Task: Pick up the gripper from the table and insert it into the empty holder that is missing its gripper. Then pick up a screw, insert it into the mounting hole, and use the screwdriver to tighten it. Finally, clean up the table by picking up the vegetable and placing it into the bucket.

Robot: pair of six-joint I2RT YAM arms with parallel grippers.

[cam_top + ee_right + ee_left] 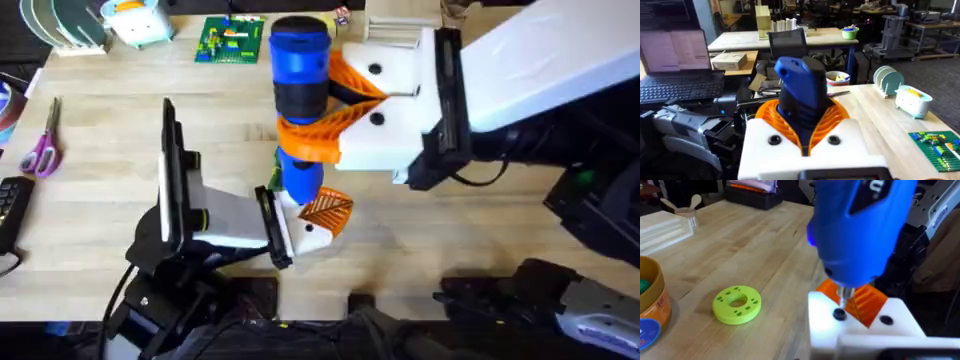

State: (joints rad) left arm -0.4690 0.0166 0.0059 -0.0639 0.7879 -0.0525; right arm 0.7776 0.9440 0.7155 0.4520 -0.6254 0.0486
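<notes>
The screwdriver [299, 90] stands upright at the table's centre, clamped in the right gripper [345, 105]'s orange pads so its metal tip [845, 296] bears straight down on the screw [839, 314] in the holder [860, 325]; the loose orange gripper [326, 210] sits seated in that white block, which is part of the left gripper [300, 232] itself, though whether its fingers are closed I cannot tell; at ten o'clock from the holder in the left wrist view lies a lime-green disc [737, 304], with the bucket [651, 305] at nine, both clear of the work; scissors [42, 145] lie at the far nine o'clock edge overhead.
</notes>
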